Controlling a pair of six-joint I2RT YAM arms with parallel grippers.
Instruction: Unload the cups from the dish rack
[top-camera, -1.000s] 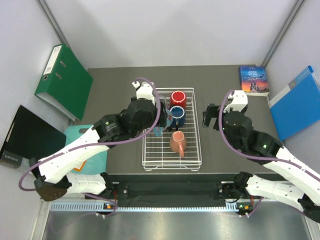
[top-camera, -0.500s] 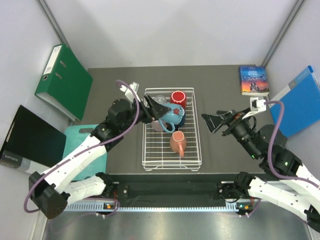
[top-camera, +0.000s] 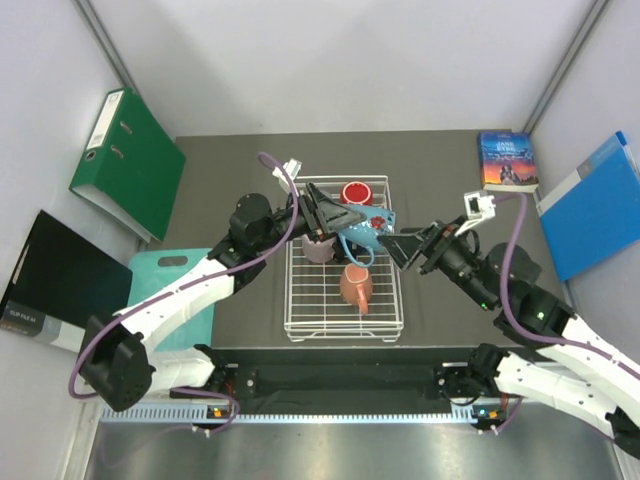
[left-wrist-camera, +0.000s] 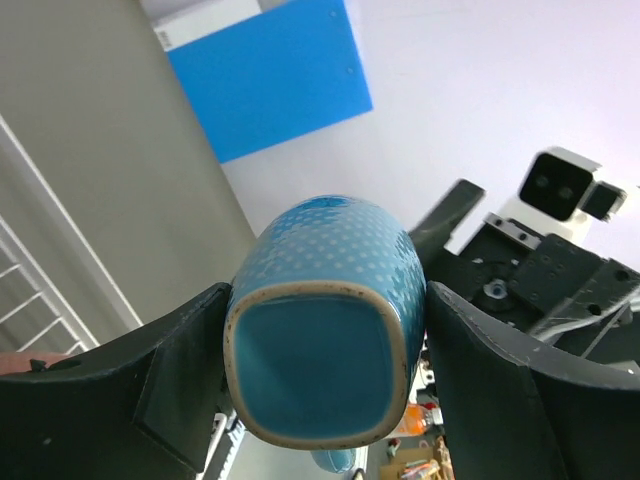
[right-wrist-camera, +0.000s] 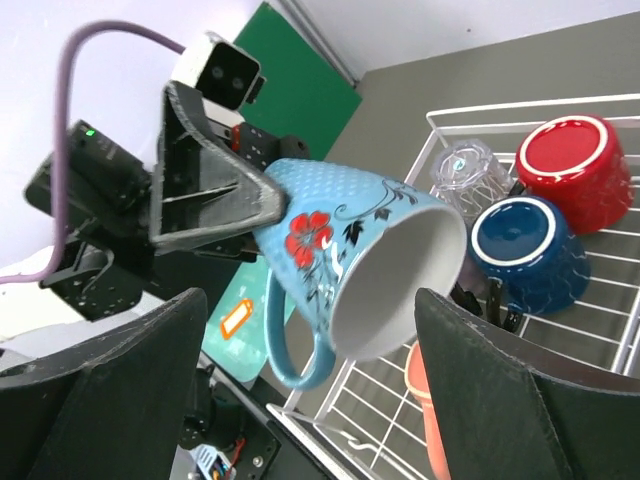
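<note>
Light blue mug (top-camera: 364, 233): off the rack, in the air above the right half of the dish rack (top-camera: 345, 318), tipped on its side, mouth facing the right arm, handle hanging down.

Left tool (left-wrist-camera: 322, 385): pinching the mug by its base end. In the left wrist view one finger (left-wrist-camera: 185, 385) presses each flank of the dotted body, with the squarish bottom facing the lens.

Right tool (right-wrist-camera: 310, 330): spread wide. From above it sits just beside the mug's open rim, over the rack's right edge. In the right wrist view the mug's mouth lies between the two fingers but farther out. Contact with the rim: cannot tell.

In the rack:
- red mug (right-wrist-camera: 575, 160) at the far end, upside down
- dark blue mug (right-wrist-camera: 528, 250) just beside it, nearer, also upside down
- clear glass tumbler (right-wrist-camera: 467, 168) to the left of the red one
- mauve-pink mug (top-camera: 318, 248) by the left edge, under the left arm
- salmon-orange mug (top-camera: 355, 285) near the middle, apart from the others

Surface (top-camera: 230, 170): dark. A book (top-camera: 507, 160) lies at its far right corner.
</note>
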